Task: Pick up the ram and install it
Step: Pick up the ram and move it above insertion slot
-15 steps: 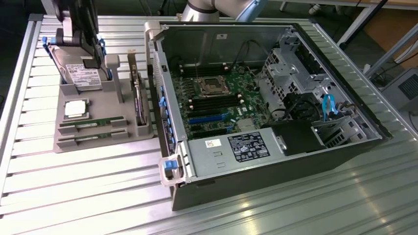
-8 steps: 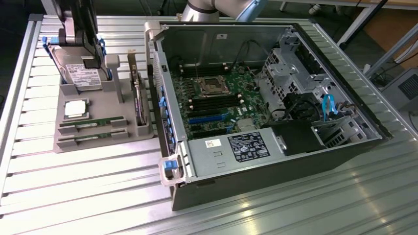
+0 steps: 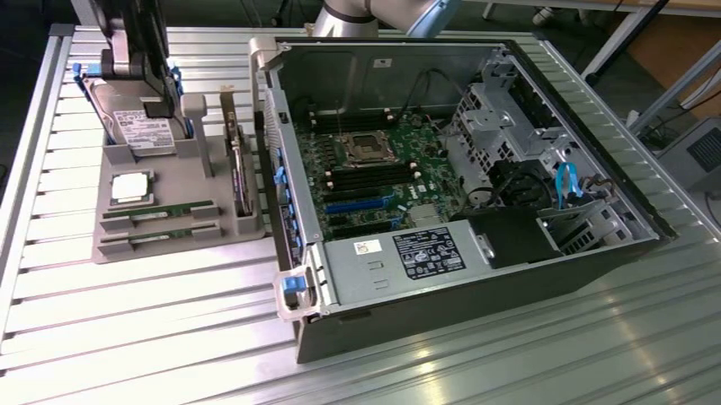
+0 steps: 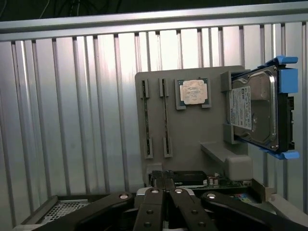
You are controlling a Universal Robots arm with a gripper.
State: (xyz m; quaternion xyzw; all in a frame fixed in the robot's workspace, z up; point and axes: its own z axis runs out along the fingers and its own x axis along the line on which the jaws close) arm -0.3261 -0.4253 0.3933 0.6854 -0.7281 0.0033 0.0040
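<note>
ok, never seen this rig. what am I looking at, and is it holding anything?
It is one robot arm at a slatted metal table. The exterior view comes from a camera off the arm, looking down. The wrist view comes from a camera on the arm's wrist, looking past its gripper; the jaws are shut and hold nothing. On the table stands an open computer case and, at the exterior view's left of it, a grey tray. The tray holds two ram sticks, a square processor chip and a hard drive. Both sticks lie in their slots; neither is picked up yet.
</note>
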